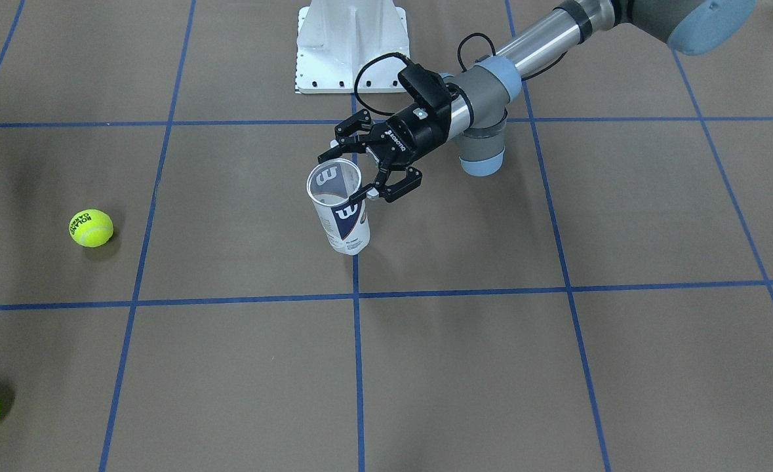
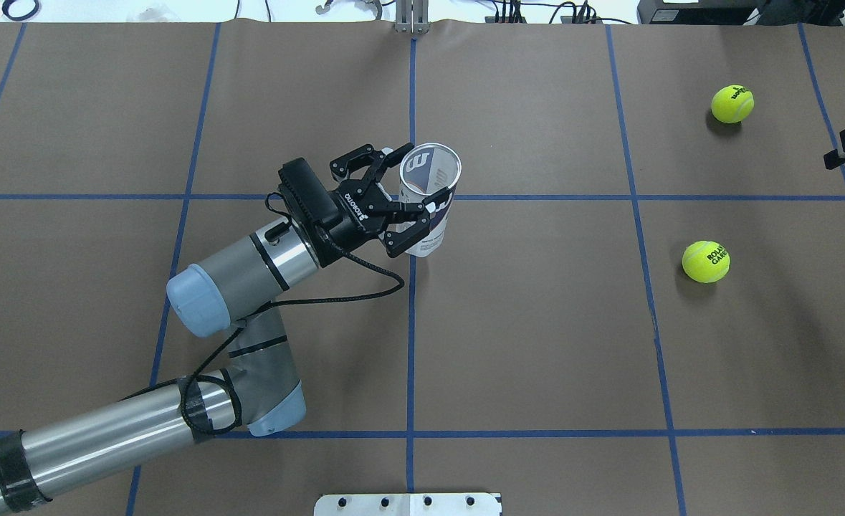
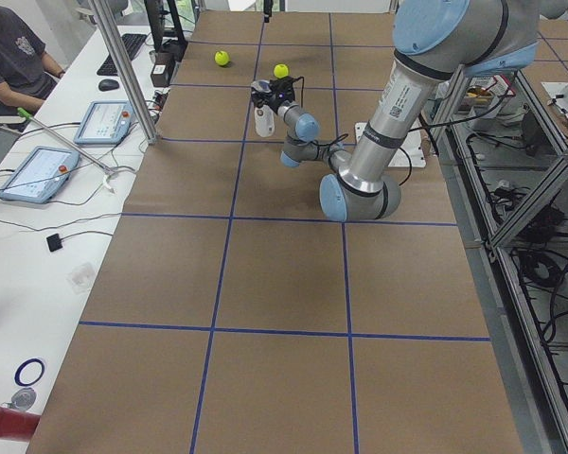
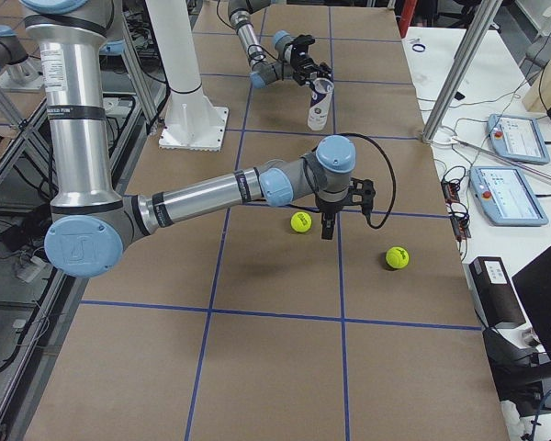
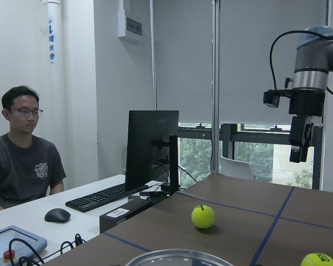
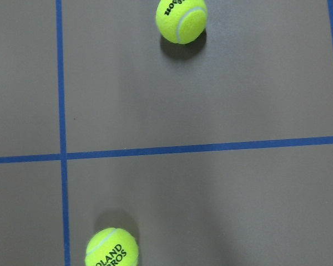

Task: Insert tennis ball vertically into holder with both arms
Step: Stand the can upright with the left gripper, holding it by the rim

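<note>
The holder [image 1: 348,226], a clear can with a navy and white label, is held empty in the air above the table's middle [image 2: 428,242]. My left gripper [image 2: 423,176] reaches in level and is shut on it just under the rim, one finger on each side [image 1: 347,176]. Two yellow tennis balls lie on the table's right side [image 2: 732,104] [image 2: 706,261]. My right gripper [image 4: 327,230] hangs above the table, pointing down between the two balls and holding nothing. In the left wrist view [image 5: 299,152] its fingers look apart. The right wrist view shows both balls [image 6: 181,20] [image 6: 112,249].
The white pedestal base [image 1: 350,46] stands at the robot's edge of the table. An operator [image 5: 22,155] sits at a side desk with a monitor [image 5: 152,144], a keyboard and tablets beyond the far table edge. Blue tape lines cross the brown table.
</note>
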`<state>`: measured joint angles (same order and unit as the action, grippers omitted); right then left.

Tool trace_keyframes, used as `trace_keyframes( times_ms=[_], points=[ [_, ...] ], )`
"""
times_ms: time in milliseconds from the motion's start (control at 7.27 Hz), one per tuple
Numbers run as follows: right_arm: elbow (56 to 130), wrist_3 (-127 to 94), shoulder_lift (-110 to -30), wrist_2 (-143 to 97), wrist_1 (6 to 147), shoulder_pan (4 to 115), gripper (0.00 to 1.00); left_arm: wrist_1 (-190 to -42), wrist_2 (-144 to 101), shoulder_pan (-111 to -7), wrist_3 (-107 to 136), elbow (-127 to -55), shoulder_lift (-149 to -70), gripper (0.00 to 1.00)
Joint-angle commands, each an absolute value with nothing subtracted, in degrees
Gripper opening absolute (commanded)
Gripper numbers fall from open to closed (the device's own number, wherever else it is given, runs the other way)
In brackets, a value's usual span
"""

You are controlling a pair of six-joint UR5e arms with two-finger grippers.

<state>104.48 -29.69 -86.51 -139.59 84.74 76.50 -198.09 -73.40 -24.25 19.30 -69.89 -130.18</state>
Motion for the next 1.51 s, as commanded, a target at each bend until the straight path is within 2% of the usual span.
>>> trace_keyframes(
  times_ms=[0, 1375],
  points=[
    [104.76, -36.07, -84.3, -139.92, 84.73, 73.85, 0.99, -204.49, -71.02, -21.8, 19.16, -66.73, -130.17, 0.73],
    [104.68, -39.64, -83.67, -139.75, 84.73, 71.72, 0.99, -206.72, -70.58, -21.36, 19.51, -66.18, -129.46, 0.81]
  ],
)
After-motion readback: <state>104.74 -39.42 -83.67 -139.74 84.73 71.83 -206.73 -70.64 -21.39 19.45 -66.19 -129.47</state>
